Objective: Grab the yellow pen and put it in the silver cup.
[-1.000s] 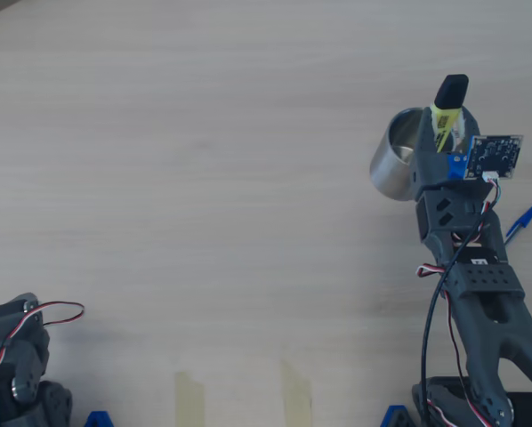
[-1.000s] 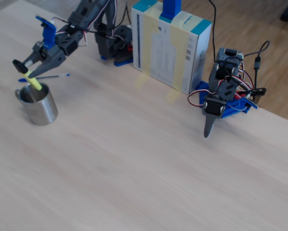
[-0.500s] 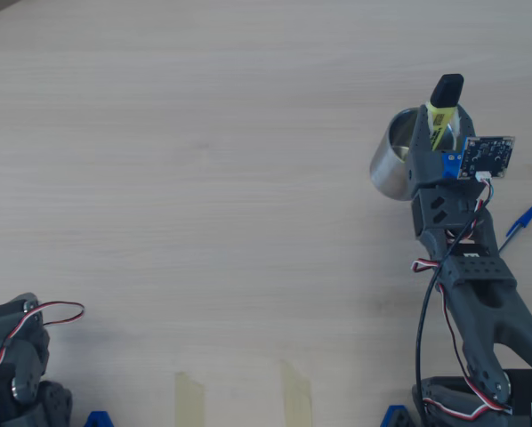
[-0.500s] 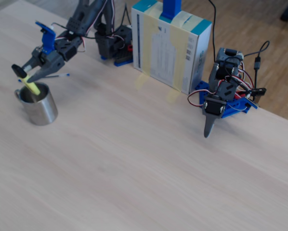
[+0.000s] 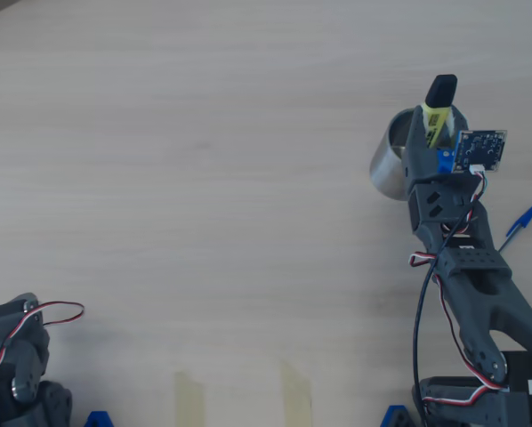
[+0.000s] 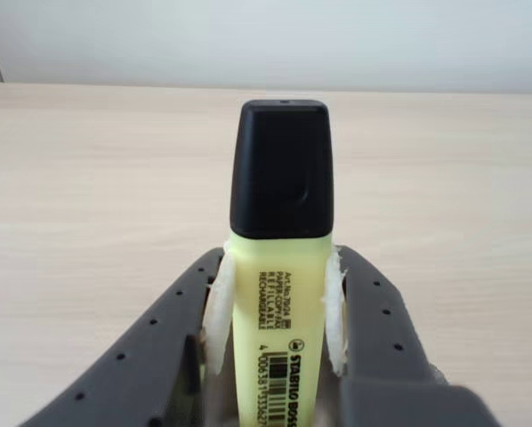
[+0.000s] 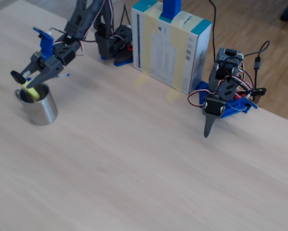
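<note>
My gripper [image 5: 429, 133] is shut on the yellow pen [image 5: 434, 123], a chunky highlighter whose black cap points up and away from the arm. The wrist view shows both padded fingers [image 6: 214, 302] pressed against the pen [image 6: 279, 311] on its two sides. Under it stands the silver cup [image 5: 389, 169], upright on the table. In the fixed view the pen [image 7: 31, 89] hangs tilted, its lower yellow end at the cup's [image 7: 40, 109] open mouth and its cap out to the left. The gripper [image 7: 33, 81] hovers just above the rim.
A thin blue ballpoint pen [image 5: 521, 222] lies on the table right of the arm. A cardboard box [image 7: 170, 45] stands at the table's far edge, with a second idle arm [image 7: 223, 96] beside it. Two tape strips [image 5: 190, 396] mark the near edge in the overhead view.
The gripper has carried the pen a little left in the overhead view and lower toward the cup. The pen's yellow end now sits at the cup's mouth.
</note>
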### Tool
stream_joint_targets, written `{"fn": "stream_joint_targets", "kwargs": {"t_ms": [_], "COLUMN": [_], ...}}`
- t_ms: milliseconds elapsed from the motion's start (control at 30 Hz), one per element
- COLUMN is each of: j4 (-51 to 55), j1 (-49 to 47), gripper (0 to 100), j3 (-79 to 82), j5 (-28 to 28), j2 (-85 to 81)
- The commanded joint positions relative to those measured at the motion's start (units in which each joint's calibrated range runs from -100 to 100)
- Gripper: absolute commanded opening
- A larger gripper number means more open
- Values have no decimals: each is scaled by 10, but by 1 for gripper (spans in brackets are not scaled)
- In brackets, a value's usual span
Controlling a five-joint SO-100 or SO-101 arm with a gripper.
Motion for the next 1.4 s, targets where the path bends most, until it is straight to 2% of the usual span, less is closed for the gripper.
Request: {"fn": "stream_joint_targets", "kwargs": {"t_ms": [0, 1200, 1367], "j4": [-11, -2, -2], "j1": [4, 3, -1], "gripper": [2, 3, 7], "j3": [-34, 3, 4], "j5": [4, 4, 5], "j2": [3, 35, 35]}}
